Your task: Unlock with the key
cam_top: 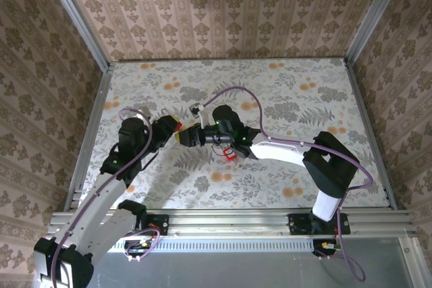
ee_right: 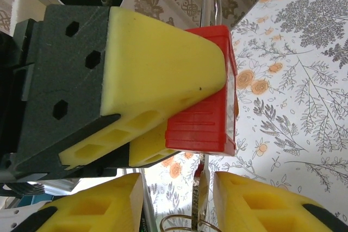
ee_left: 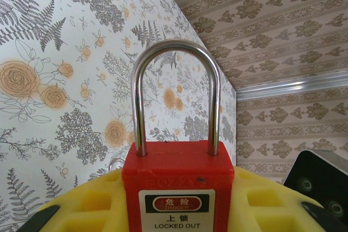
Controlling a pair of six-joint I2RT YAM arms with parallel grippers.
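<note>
Now, right hand [ee_right: 176,202]: we see its yellow fingers [ee_right: 261,205] standing apart with the key [ee_right: 202,186] between them. We cannot tell whether they pinch it.
Key: thin, upright and close to one pad, with a wire ring [ee_right: 185,222] at its near end. Its tip seems to reach the underside of the padlock [ee_right: 204,118], and we judge it is lined up with the keyway so that a turn can follow.
Padlock: red and raised off the counter, with its base turned toward the right hand, which makes the keyway reachable.
Left hand [ee_left: 178,210]: pressed on the padlock body from both sides, which we read as bracing it against the twist.
Shackle [ee_left: 176,61]: both legs are seated in the body, so it is not yet unlocked.
Counter [ee_left: 49,36]: floral, lying beyond the hands. A small red thing [cam_top: 229,153], likely another padlock, lies under the right arm.
</note>
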